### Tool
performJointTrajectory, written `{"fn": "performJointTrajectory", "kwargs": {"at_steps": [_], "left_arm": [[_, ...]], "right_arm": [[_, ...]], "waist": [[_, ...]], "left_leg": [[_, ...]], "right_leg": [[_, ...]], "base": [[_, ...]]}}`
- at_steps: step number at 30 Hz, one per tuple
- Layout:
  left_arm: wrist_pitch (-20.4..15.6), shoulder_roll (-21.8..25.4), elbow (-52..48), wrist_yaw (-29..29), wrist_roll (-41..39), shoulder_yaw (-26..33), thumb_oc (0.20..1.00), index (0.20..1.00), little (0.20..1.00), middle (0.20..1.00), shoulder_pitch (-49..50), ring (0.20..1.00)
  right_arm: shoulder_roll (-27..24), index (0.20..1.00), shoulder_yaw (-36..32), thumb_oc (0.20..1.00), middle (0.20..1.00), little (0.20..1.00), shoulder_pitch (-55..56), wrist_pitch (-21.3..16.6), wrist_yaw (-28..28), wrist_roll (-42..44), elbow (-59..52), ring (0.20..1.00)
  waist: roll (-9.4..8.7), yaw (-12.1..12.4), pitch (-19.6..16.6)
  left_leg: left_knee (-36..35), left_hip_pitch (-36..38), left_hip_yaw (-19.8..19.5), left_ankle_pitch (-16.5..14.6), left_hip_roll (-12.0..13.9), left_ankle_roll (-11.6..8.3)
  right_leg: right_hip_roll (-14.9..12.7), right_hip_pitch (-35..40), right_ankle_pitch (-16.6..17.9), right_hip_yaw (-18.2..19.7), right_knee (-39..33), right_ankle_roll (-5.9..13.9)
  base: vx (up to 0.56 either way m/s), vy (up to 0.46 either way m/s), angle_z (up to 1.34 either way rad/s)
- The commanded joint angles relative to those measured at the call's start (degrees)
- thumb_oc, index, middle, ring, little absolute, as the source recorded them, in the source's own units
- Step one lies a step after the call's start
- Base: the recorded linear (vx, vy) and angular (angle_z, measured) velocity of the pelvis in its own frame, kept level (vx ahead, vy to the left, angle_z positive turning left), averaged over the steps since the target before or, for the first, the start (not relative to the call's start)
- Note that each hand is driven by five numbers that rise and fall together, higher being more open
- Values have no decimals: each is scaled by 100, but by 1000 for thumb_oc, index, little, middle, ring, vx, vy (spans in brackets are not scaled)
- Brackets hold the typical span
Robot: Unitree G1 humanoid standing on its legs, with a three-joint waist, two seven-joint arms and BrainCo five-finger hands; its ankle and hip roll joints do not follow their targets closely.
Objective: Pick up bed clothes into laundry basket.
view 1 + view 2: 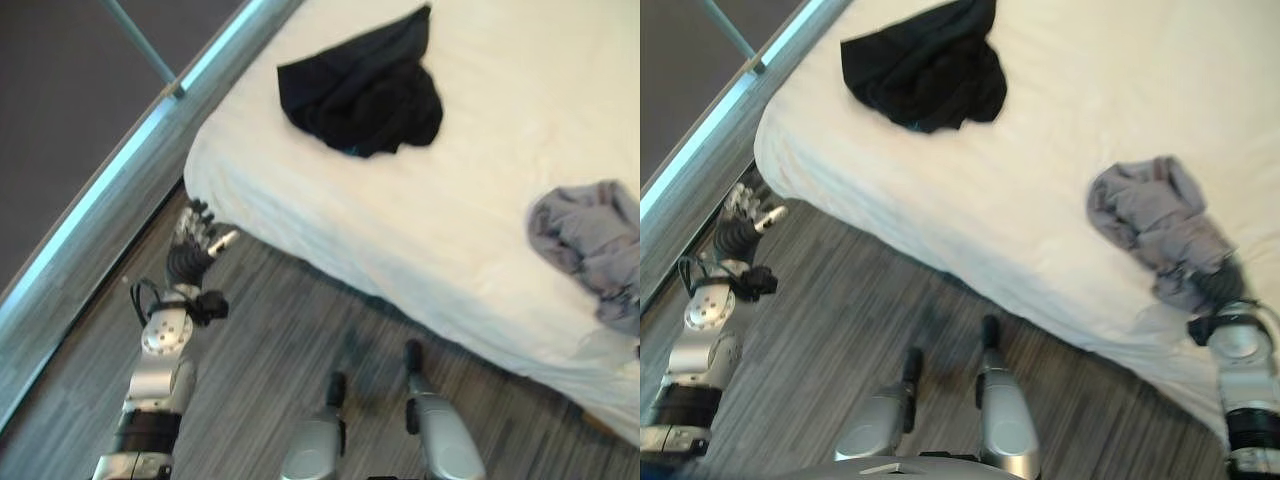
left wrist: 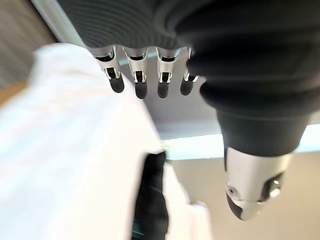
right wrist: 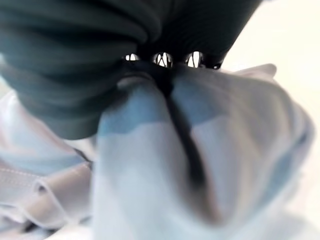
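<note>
on the bed point(image 1: 420, 210): two loose garments, well apart, on a pale cream cover
grey garment point(image 1: 1155, 230): crumpled pale grey-lilac cloth, soft folds and a stitched seam, lying near the bed's near edge on the robot's right
black garment point(image 1: 362, 88): dark bunched heap, one corner drawn to a point, toward the far left of the bed
right robot hand point(image 3: 162, 60): pushed into the grey garment; fingers closing on a gathered fold of the cloth
left robot hand point(image 1: 198, 232): off the bed's left corner above the floor, fingers relaxed and spread, holding nothing
floor point(image 1: 290, 350): grey striped boards
rail point(image 1: 120, 170): pale blue-green bar along the bed's left side
</note>
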Motion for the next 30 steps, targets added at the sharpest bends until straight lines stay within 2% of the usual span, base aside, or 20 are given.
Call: {"fn": "performJointTrajectory", "kwargs": {"at_steps": [1,2,3,5,6,7,9,11,17,19,20,21,23,25,26,28,30], "left_arm": [[-148,15,-80,144,588,-42,1000,1000,1000,1000,-178,1000],[-138,44,-33,145,662,-103,1000,1000,1000,1000,-279,1000],[-144,44,-16,148,666,-128,1000,1000,1000,1000,-294,1000],[-165,161,172,235,887,-405,1000,1000,1000,1000,-712,1000],[-166,211,266,253,950,-483,1000,1000,1000,1000,-824,1000],[-164,275,346,278,1051,-541,1000,1000,1000,1000,-913,1000],[-136,265,448,289,1230,-668,1000,1000,1000,1000,-1132,1000],[-108,453,786,431,1381,-844,1000,1000,1000,1000,-1697,1000],[462,918,1803,958,2443,-1464,1000,1000,1000,1000,-3395,1000],[671,1054,2402,1187,2678,-1795,1000,1000,1000,1000,-4128,1000],[658,1056,2461,1199,2669,-1851,1000,1000,1000,1000,-4209,1000],[850,1160,3239,1384,3013,-2399,1000,1000,1000,1000,-5132,1000],[894,1138,4277,1496,3187,-3039,1000,1000,1000,1000,-6058,1000],[976,1231,4952,1566,3352,-3483,1000,1000,1000,1000,-6698,1000],[971,1231,4963,1566,3349,-3496,1000,1000,1000,1000,-6713,1000],[1206,1370,5758,1722,3706,-3879,1000,1000,1000,1000,-7310,1000],[1297,1424,5888,1797,3915,-4053,1000,1000,1000,1000,-7591,1000]], "right_arm": [[-29,200,87,200,200,200,193,29,-39,430,-231,200],[30,200,72,200,200,200,274,-1,-21,471,-277,200],[41,200,48,200,200,200,306,3,-17,471,-297,200],[67,200,112,200,200,200,285,-44,-23,511,-295,200],[26,200,153,200,200,200,232,-55,-37,506,-253,200],[-8,200,212,200,200,200,163,-14,3,476,-247,200],[11,200,181,200,200,200,228,-17,12,441,-295,200],[94,200,124,200,200,200,256,31,37,529,-316,200],[168,200,320,200,200,200,67,214,88,456,-387,200],[172,200,472,200,200,200,-35,225,45,517,-346,200],[193,200,465,200,200,200,-58,223,39,521,-333,200],[191,200,704,200,200,200,-226,185,-26,534,-373,200],[206,200,936,200,200,200,-473,100,-137,571,-325,200],[192,200,1138,200,200,200,-630,24,-208,601,-332,200],[199,200,1137,200,200,200,-636,23,-208,601,-329,200],[140,200,1322,200,200,200,-673,-82,-276,594,-402,200],[212,200,1395,200,200,200,-611,-130,-325,619,-384,200]], "waist": [[64,-111,-292],[67,-105,-364],[43,-67,-362],[75,-29,-473],[76,-12,-504],[101,-48,-594],[134,-127,-635],[81,-256,-796],[-19,-425,-914],[-23,-509,-914],[-39,-496,-905],[-57,-606,-852],[-149,-706,-777],[-236,-769,-720],[-242,-766,-716],[-373,-849,-659],[-417,-837,-641]], "left_leg": [[-492,-869,-56,822,194,199],[-904,-825,-113,931,174,174],[-1005,-754,-81,970,172,172],[-2034,-775,-289,1285,119,133],[-2153,-759,-312,1327,99,128],[-2326,-517,-298,1173,124,204],[-2375,-294,-136,1140,170,207],[-2556,-119,199,995,235,253],[-3111,-46,775,953,219,416],[-3168,-69,837,924,208,448],[-3164,-85,836,924,208,449],[-3182,-154,873,902,188,470],[-3182,-231,901,900,196,484],[-3182,-273,929,903,213,496],[-3182,-274,930,903,212,496],[-3182,-300,984,862,231,535],[-3182,-354,1011,891,246,543]], "right_leg": [[275,1003,-636,437,-384,95],[338,1037,-599,525,-422,101],[320,1057,-592,551,-437,98],[492,1252,-634,809,-561,120],[509,1326,-646,899,-576,133],[543,1434,-723,1069,-605,188],[520,1499,-703,1117,-670,222],[373,1427,-680,1340,-835,353],[143,937,-443,1527,-972,668],[120,788,-376,1540,-994,728],[120,773,-375,1539,-993,729],[107,616,-304,1544,-998,781],[114,451,-222,1532,-996,830],[125,344,-166,1538,-996,877],[124,342,-166,1539,-995,878],[117,256,-92,1540,-991,949],[118,180,-2,1536,-998,982]], "base": [[216,73,-46],[217,66,-78],[181,51,-96],[249,74,-94],[246,119,-51],[221,161,-62],[156,189,-107],[163,297,-69],[38,199,-77],[-10,112,-24],[-47,101,-17],[-67,92,-12],[-65,83,0],[-25,47,-2],[-9,34,-12],[-1,45,-16],[9,26,-17]]}}
